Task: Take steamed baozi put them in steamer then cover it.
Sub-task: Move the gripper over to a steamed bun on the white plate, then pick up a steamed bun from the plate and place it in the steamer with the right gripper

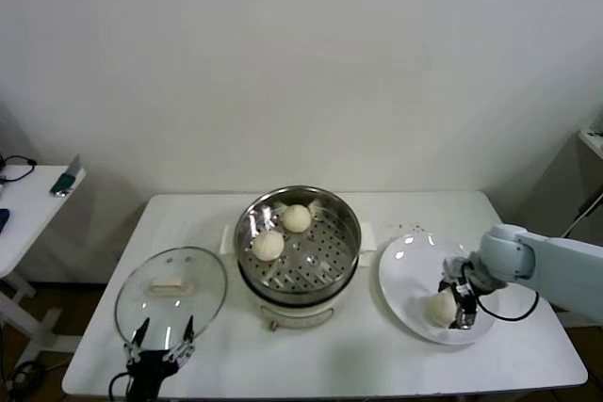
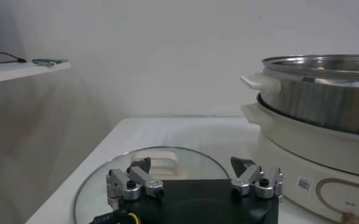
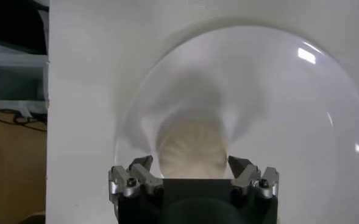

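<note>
Looking down from the head view, the steamer (image 1: 298, 244) sits mid-counter holding two baozi (image 1: 268, 246), uncovered so more can go in. The cover (image 1: 171, 294) lies flat toward the front left corner, with the left gripper (image 1: 162, 334) parked at its near edge. The left wrist view shows those fingers spread and empty above the glass. In the right wrist view, the right gripper (image 3: 191, 164) straddles a third bun (image 3: 190, 149) on the plate (image 3: 277, 103) by the right edge, fingers apart, not yet closed.
</note>
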You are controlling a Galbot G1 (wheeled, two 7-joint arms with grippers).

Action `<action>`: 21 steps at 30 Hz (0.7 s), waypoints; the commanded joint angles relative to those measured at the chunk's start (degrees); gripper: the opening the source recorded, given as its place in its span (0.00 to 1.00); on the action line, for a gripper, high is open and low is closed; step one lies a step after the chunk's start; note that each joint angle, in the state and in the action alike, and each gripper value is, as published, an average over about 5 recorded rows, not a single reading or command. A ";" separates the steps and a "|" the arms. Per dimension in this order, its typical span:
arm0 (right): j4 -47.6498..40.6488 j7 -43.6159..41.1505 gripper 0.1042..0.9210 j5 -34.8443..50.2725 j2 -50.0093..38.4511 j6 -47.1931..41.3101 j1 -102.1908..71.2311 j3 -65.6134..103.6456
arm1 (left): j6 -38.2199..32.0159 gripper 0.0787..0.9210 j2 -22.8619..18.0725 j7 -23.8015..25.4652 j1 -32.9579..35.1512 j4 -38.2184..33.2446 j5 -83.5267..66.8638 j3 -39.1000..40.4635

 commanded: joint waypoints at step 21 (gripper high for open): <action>2.16 -10.09 0.71 4.24 8.32 15.46 40.47 -22.72 | -0.04 0.88 -0.12 -0.14 -0.02 -0.26 0.01 -0.10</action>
